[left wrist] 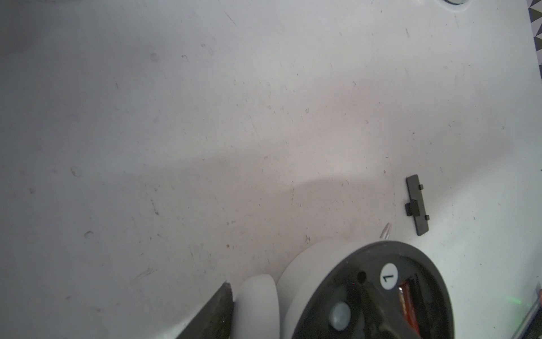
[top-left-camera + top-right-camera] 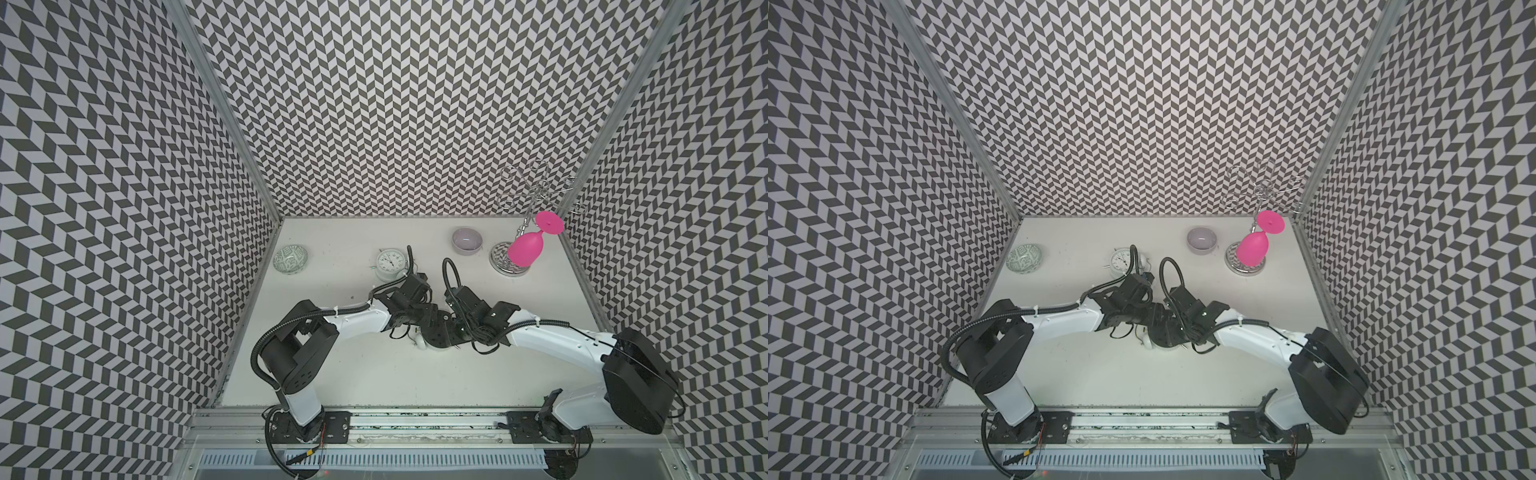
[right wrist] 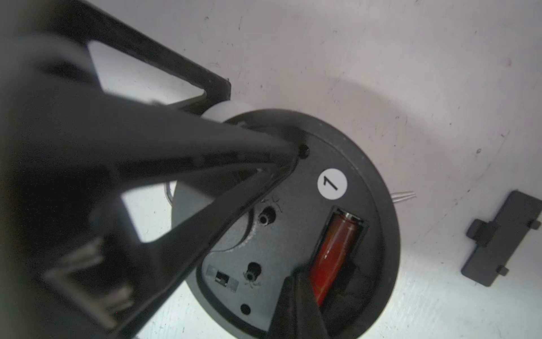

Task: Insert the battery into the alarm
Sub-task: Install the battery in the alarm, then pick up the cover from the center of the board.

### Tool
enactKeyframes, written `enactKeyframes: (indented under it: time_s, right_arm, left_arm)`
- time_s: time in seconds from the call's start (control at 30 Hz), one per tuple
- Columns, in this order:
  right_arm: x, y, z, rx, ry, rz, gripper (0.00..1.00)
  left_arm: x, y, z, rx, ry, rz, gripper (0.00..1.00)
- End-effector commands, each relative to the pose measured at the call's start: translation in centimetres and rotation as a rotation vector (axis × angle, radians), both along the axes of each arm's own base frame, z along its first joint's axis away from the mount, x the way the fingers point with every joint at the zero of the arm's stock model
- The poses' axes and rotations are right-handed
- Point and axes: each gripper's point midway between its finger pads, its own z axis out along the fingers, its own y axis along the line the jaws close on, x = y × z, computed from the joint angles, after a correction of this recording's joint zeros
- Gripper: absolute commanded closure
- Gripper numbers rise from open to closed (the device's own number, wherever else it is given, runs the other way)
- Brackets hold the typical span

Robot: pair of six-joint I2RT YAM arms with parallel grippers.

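The alarm [image 3: 293, 234] lies face down mid-table, its dark back with a white "1" sticker facing up; in both top views part of that back shows between the grippers. The red battery [image 3: 334, 252] [image 1: 406, 296] sits in the open compartment. My left gripper [image 3: 258, 120] is closed across the alarm's white bell [image 1: 258, 305] and rim, one finger [image 1: 214, 314] against the bell. My right gripper [image 3: 296, 284] is shut, its tip touching the battery's near end.
The black battery cover [image 3: 501, 243] [image 1: 417, 205] lies loose beside the alarm. Further back stand a second white alarm clock [image 2: 390, 262], a patterned bowl [image 2: 290, 259], a grey bowl [image 2: 467, 240] and a pink glass [image 2: 527, 248] hanging on a wire rack.
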Motion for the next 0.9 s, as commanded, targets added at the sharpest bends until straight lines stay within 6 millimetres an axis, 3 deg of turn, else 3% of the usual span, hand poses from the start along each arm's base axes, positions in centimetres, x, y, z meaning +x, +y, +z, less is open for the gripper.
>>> enactKeyframes:
  time_s: [0.0,0.1,0.17,0.23,0.33,0.47,0.57,0.67,0.77,0.87]
  right_arm:
    - [-1.4,-0.6,-1.7,-0.043,0.052,0.038,0.99]
    - [-0.2,1.4,2.4,0.09,-0.039,0.057,0.9]
    - [1.0,1.5,4.7,0.134,-0.117,0.019,0.81]
    - [2.2,0.4,5.9,0.132,-0.18,-0.04,0.74]
    - [4.0,-2.7,6.5,0.087,-0.245,-0.166,0.62]
    - [5.9,-8.1,5.3,-0.003,-0.272,-0.346,0.56]
    - [6.3,-10.4,3.5,-0.066,-0.236,-0.392,0.53]
    - [6.3,-11.2,1.3,-0.124,-0.159,-0.39,0.53]
    - [6.0,-10.9,-0.9,-0.171,-0.063,-0.356,0.65]
    - [6.0,-10.2,-2.1,-0.167,-0.019,-0.342,0.8]
  left_arm:
    - [-6.4,6.7,-8.6,0.329,0.265,-0.026,0.32]
    - [-6.1,6.6,-8.3,0.325,0.253,-0.022,0.32]
    - [-5.9,6.5,-8.1,0.32,0.245,-0.021,0.32]
    - [-5.8,6.5,-7.9,0.317,0.242,-0.021,0.32]
    - [-5.8,6.5,-7.7,0.316,0.234,-0.022,0.31]
    - [-5.4,6.0,-6.8,0.291,0.209,-0.029,0.22]
    - [-4.7,5.2,-5.3,0.248,0.173,-0.028,0.04]
    - [-3.6,3.8,-2.4,0.157,0.113,-0.032,0.01]
    - [-2.2,3.0,0.9,0.075,0.041,-0.015,0.01]
    - [-1.0,3.4,3.8,0.002,-0.024,0.025,0.01]
